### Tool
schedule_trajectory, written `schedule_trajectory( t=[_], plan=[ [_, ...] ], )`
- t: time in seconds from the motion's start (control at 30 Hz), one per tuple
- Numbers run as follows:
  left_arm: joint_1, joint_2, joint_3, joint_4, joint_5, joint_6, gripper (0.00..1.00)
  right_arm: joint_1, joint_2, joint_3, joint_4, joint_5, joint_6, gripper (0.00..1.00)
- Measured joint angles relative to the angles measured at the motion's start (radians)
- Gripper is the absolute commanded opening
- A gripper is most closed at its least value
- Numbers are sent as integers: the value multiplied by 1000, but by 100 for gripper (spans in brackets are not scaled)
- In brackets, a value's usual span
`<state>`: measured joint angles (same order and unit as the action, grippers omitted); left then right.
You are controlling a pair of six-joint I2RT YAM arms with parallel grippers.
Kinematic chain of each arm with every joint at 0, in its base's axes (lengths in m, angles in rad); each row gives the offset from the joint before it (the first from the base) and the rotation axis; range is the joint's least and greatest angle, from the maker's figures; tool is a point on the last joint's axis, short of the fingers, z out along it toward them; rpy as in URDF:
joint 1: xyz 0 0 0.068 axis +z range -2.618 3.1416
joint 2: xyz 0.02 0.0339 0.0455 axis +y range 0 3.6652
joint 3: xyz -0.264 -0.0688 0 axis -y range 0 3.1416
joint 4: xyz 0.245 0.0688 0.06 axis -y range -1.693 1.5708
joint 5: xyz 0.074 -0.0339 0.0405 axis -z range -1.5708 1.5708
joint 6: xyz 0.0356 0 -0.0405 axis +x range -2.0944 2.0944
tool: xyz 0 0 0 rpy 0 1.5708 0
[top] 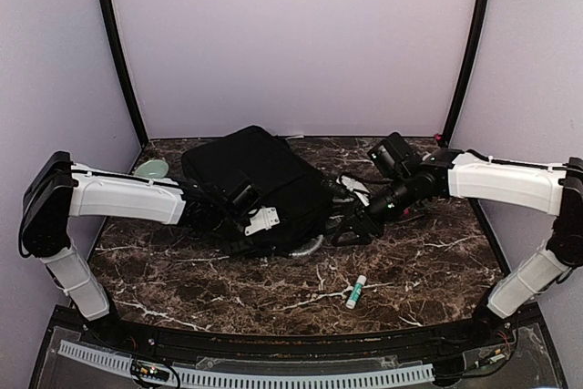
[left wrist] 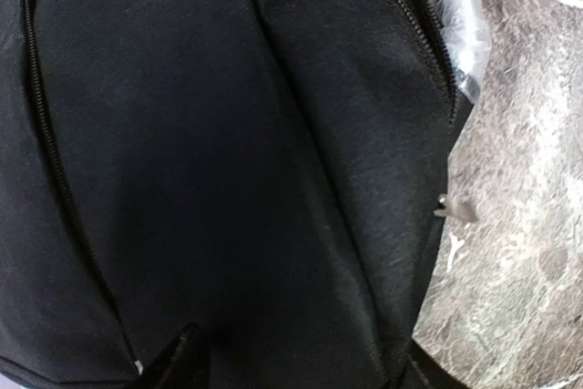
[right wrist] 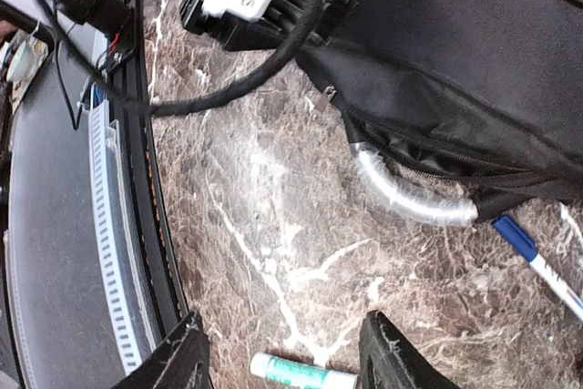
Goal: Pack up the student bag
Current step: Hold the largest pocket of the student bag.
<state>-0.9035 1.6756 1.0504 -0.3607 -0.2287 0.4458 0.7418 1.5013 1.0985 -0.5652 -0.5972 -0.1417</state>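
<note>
The student bag (top: 260, 179) lies flat in the middle of the table, black, with its pale plastic-wrapped loop handle (top: 308, 247) at the near edge. My left gripper (top: 244, 216) hovers over the bag's near side. In the left wrist view black fabric (left wrist: 228, 161) fills most of the frame, and the left gripper (left wrist: 301, 369) stands open with its fingertips (left wrist: 178, 362) wide apart over the cloth. My right gripper (top: 351, 225) is just right of the bag. It hangs open (right wrist: 287, 357) above bare marble, with the handle (right wrist: 401, 193) ahead of it.
A white and green glue stick (top: 356, 291) lies on the marble near the front, also low between the right fingers (right wrist: 305, 373). A blue-capped pen (right wrist: 533, 257) rests beside the bag. A pale green round object (top: 151, 168) sits at the back left.
</note>
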Motion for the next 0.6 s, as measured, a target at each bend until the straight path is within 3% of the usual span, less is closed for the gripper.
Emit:
schedule_trajectory(
  t=[0.2, 0.37, 0.6],
  plan=[
    [17, 40, 16, 22, 63, 24, 25, 0, -13, -32, -12, 32, -63, 52],
    [27, 56, 31, 23, 93, 13, 0, 0, 72, -2, -5, 60, -65, 48],
    [37, 4, 9, 30, 143, -37, 0, 37, 230, 137, 23, 109, -59, 47]
  ],
)
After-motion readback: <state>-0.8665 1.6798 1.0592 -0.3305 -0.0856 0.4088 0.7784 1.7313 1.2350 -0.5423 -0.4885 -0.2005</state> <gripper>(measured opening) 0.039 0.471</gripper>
